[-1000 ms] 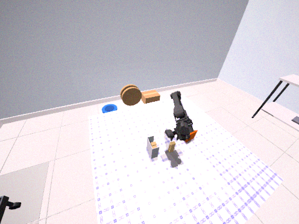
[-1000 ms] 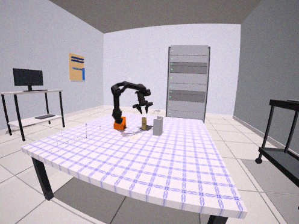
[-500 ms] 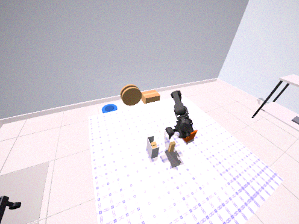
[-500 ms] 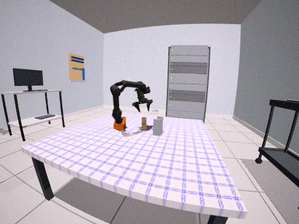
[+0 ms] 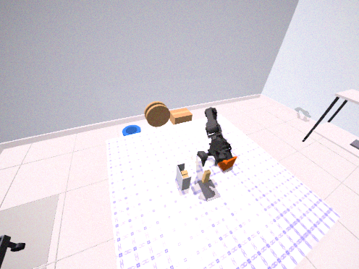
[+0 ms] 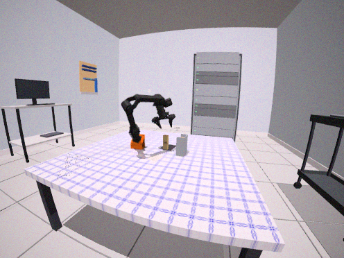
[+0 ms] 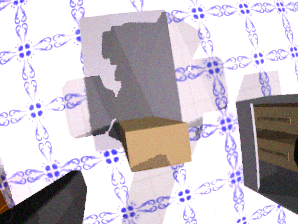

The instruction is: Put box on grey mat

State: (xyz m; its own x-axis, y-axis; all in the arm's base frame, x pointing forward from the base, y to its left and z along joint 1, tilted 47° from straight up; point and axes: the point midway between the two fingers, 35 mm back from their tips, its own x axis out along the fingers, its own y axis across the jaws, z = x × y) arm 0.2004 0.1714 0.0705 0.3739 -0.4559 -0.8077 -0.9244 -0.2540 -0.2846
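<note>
Blue-and-white patterned worktop (image 5: 155,224) (image 6: 156,184) (image 7: 20,135) carries a tan rectangular box (image 5: 206,176) (image 6: 166,142) (image 7: 159,146), upright at the flat grey mat's (image 5: 208,191) (image 6: 170,147) (image 7: 145,75) edge, near the open-topped grey bin (image 5: 184,181) (image 6: 181,145) (image 7: 245,145); above, the black pincer (image 6: 164,127) is spread, holding nothing.

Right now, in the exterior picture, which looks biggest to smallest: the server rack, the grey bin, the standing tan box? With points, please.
1. Server rack (image 6: 217,93)
2. Grey bin (image 6: 181,145)
3. Standing tan box (image 6: 166,142) (image 5: 205,176) (image 7: 159,145)

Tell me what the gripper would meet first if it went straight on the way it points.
Most likely the upright tan box below the gripper, perhaps entering between its open fingers; depth makes exact alignment unclear.
</note>
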